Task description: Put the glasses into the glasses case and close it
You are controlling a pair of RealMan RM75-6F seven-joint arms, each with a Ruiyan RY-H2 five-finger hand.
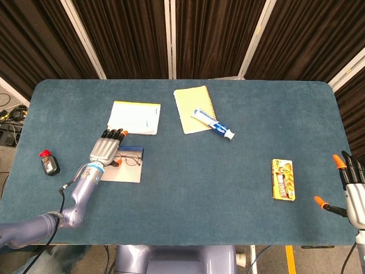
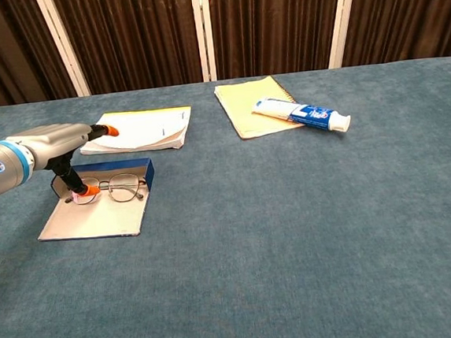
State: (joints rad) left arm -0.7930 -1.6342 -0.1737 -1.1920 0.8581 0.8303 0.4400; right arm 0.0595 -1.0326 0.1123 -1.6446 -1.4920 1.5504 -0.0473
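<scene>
Far left of the open case: small black object with a red cap (image 1: 49, 163) on the blue-green felt table (image 1: 228, 171), not involved.

Left hand (image 1: 106, 149), grey with orange fingertips, hovers palm-down over the left end of the flat blue-edged glasses case (image 2: 95, 216). Fingers extended side by side toward the white paper pad (image 1: 134, 117) behind the case; an orange-tipped digit reaches down to the left end of the thin wire-framed glasses (image 2: 120, 188). It only touches the frame, not pinching it. Judgement: it is steadying or nudging the glasses.

Glasses lie in the case against its raised blue back wall, lenses up. Case lid open flat toward the robot; closing not yet done.

Right of the case, well apart: yellow spiral notepad (image 1: 194, 109) with a white-and-blue toothpaste tube (image 1: 213, 124) resting across its corner. Further right, a yellow snack box (image 1: 283, 179).

Far right: right hand (image 1: 353, 191) at the table edge, fingers apart, holding nothing; likely parked.
</scene>
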